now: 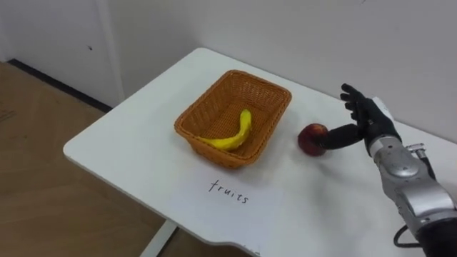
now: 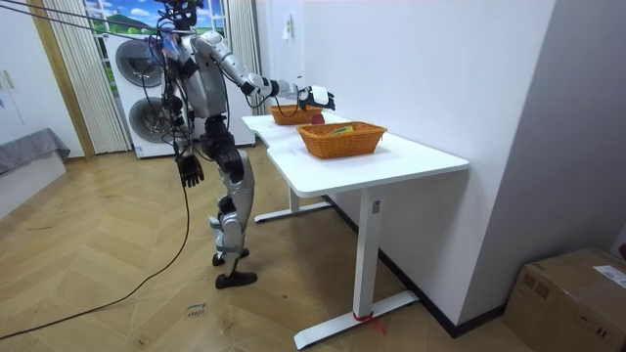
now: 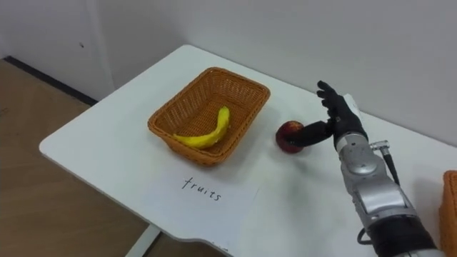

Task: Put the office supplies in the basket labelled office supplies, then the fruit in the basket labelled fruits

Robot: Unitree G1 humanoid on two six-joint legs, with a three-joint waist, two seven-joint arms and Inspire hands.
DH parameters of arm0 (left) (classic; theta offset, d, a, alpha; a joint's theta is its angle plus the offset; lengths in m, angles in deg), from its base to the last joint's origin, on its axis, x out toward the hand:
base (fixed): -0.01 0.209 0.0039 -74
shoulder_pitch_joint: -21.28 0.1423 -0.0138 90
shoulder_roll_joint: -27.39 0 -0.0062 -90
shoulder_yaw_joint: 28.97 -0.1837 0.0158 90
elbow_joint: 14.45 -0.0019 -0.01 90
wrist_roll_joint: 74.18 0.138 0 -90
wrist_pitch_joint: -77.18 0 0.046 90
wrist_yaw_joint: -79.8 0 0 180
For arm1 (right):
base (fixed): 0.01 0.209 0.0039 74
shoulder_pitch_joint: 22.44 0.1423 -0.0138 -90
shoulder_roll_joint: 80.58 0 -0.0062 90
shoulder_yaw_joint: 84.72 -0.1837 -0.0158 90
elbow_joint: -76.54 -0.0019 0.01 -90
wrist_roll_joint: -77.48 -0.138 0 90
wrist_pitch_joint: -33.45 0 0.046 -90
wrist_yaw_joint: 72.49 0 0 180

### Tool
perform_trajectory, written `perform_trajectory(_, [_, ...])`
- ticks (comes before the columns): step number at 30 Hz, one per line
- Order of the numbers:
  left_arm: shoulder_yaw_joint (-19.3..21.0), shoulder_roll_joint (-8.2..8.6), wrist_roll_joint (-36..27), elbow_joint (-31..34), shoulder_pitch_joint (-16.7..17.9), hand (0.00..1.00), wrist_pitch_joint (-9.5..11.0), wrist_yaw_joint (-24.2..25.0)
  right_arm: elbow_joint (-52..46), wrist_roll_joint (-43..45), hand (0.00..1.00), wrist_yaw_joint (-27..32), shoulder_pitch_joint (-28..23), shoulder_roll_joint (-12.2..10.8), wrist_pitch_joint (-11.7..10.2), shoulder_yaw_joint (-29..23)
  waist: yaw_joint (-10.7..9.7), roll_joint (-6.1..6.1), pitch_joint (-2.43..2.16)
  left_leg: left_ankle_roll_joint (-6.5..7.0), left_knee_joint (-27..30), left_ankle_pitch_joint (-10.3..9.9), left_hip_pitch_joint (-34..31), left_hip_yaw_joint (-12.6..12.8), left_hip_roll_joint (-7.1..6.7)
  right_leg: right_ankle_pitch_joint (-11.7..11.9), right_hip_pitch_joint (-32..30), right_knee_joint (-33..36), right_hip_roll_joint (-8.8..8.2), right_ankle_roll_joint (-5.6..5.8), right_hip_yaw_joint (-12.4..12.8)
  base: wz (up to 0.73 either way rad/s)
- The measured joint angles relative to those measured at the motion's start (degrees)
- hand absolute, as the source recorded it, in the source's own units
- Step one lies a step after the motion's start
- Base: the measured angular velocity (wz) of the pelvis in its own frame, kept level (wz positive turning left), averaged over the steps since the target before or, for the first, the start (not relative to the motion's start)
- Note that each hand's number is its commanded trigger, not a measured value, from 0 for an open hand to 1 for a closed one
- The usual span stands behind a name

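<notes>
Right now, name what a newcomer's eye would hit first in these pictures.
The right hand is open beside a red apple on the white table, thumb in front of it. Left of them stands a wicker basket holding a banana. The left hand hangs by the robot's side.

Basket [image 3: 214, 72]: brown, on the white counter [image 3: 100, 153].
Banana [image 3: 207, 133]: lies inside the basket.
Apple [image 3: 288, 134]: red, just beside the basket.
Right hand [image 3: 340, 116]: fingers [image 3: 327, 93] straight, thumb in front of the apple.

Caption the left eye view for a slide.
Open right hand at the apple, beside the wicker basket holding a banana.
</notes>
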Motion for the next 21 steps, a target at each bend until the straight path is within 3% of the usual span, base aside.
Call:
perform_trajectory(4, [-0.88, -0.06, -0.05, 0.8, 0.57, 0.0, 0.11, 0.06, 1.6, -0.25, 0.0, 0.82, 0.0, -0.24, -0.5, -0.42, -0.09, 0.33, -0.12, 0.01, -0.16, -0.01, -0.01, -0.29, 0.0, 0.0, 0.01, 0.02, 0.03, 0.0, -0.15, 0.02])
perform_trajectory(12, [-2.64, -0.05, -0.04, 1.92, 1.69, 0.0, -0.16, 1.11, 2.06, -0.43, 0.0, 1.6, -0.08, -1.08, -0.5, -0.35, -1.34, 2.4, -0.4, -0.07, -0.17, 0.03, -0.03, -0.87, -0.01, 0.0, 0.27, 0.14, -0.13, 0.01, -1.65, 0.05])
perform_trajectory(21, [-3.81, -0.08, -0.05, 2.0, 1.89, 0.0, -0.11, 1.12, 2.18, -1.76, 0.0, 1.6, -0.08, -1.32, -0.5, -0.27, -1.17, 1.93, -0.14, -0.08, -0.23, 0.04, -0.12, -1.48, -0.34, -0.38, -0.03, 0.05, -0.51, 0.08, -1.88, 0.02])
